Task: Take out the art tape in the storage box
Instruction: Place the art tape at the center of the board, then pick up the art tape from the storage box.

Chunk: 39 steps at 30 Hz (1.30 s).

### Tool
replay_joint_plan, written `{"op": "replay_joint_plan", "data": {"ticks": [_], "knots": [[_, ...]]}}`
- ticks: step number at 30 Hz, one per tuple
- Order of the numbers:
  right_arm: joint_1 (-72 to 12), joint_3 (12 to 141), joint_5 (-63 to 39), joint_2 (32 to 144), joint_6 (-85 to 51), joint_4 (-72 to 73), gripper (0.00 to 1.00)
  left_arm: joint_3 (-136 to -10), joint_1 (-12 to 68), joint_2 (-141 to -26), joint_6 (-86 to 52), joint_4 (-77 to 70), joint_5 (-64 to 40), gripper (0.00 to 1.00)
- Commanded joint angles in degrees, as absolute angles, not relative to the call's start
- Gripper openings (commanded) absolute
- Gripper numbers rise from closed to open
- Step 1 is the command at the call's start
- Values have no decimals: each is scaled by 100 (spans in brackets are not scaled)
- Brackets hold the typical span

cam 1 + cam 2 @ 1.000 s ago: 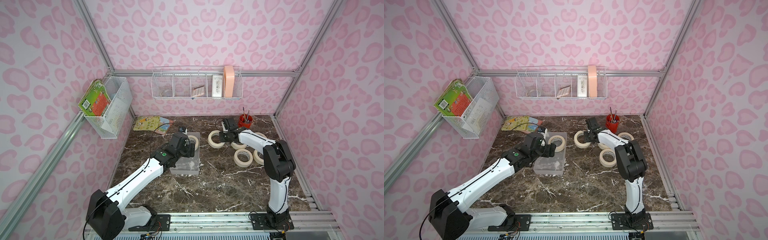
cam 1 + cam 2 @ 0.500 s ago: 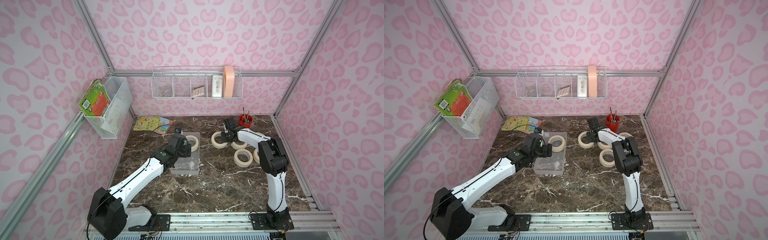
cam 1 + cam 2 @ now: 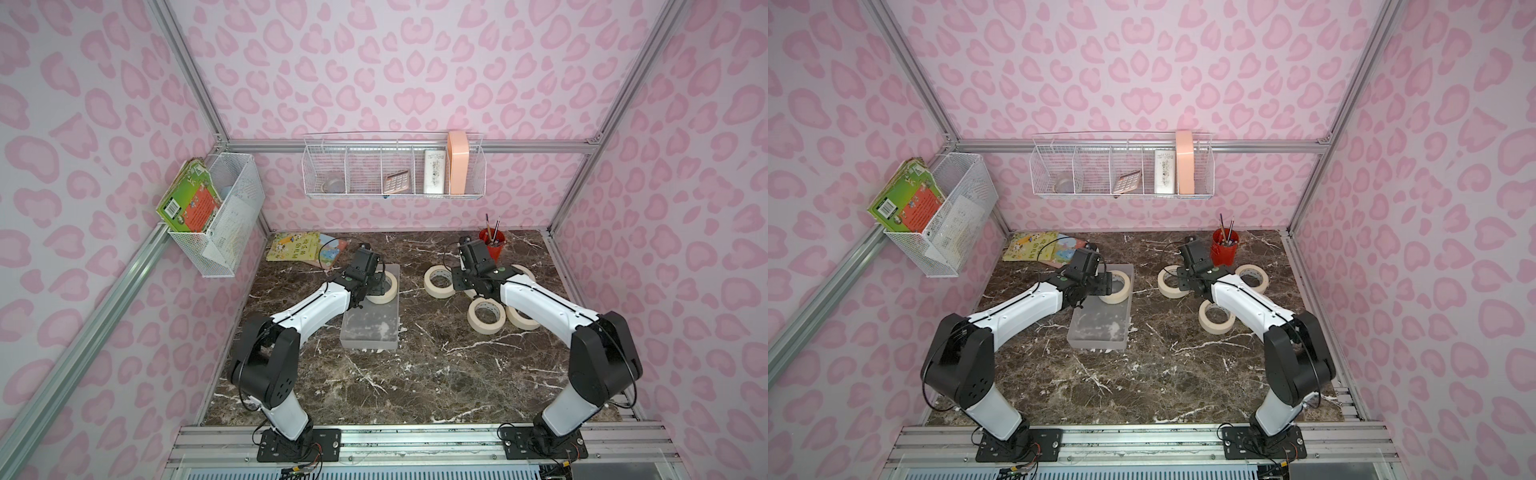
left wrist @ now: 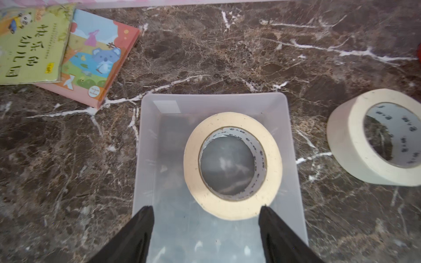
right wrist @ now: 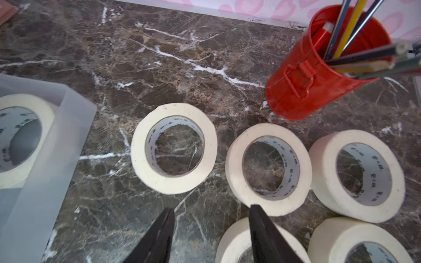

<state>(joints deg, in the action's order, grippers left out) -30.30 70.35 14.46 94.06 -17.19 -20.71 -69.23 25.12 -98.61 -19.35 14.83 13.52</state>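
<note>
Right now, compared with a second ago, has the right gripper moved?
Yes. The right gripper has drawn back off the tape roll, slightly toward the red pencil cup, away from the storage box.

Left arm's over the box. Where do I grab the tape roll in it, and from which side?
I'd come straight down and pinch the ring wall of the cream masking tape roll: one of the left gripper's fingers in its upward-facing hole, one outside on the near arc. It lies flat, crowding the translucent grey plastic storage box's far and side walls.
</note>
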Motion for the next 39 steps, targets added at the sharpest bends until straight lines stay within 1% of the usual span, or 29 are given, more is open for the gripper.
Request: {"op": "replay_joint_plan", "data": {"ticks": [1,8,13,16,19,23,25,29,32,34,36,39], "knots": [[-3242,6712,1529,9051,-1971,-2045,54,-7261,2433,-10298,-1799,1591,1105,74],[-3339,6321,1512,8630,-2201,-2143,52,-7724,2370,-10996,-1583,1628,1341,71],[-3362,6241,1511,8517,-2273,-2188,52,-7887,2340,-11306,-1587,1697,1468,65],[-3386,6209,1518,8457,-2310,-2199,52,-8024,2312,-11497,-1650,1853,1477,58],[-3417,6196,1529,8424,-2337,-2225,52,-8049,2285,-11594,-1681,1830,1434,54],[-3472,6187,1555,8402,-2372,-2267,51,-8060,2277,-11651,-1719,1813,1400,47],[-3515,6198,1551,8393,-2380,-2283,51,-8060,2282,-11647,-1727,1813,1425,41],[-3594,6261,1482,8387,-2400,-2296,51,-8068,2285,-11570,-1673,1906,1458,27],[-3635,6304,1060,8482,-2366,-2110,51,-8069,2289,-11376,-1605,2085,1614,16],[-3751,6434,937,8574,-2340,-2066,51,-8025,2288,-11136,-1567,2198,1791,11],[-3883,6649,885,8705,-2301,-2045,51,-7902,2334,-10840,-1495,2256,2001,8],[-4078,7013,768,8979,-2256,-2007,51,-7740,2561,-10474,-1308,2357,2562,7]]}}
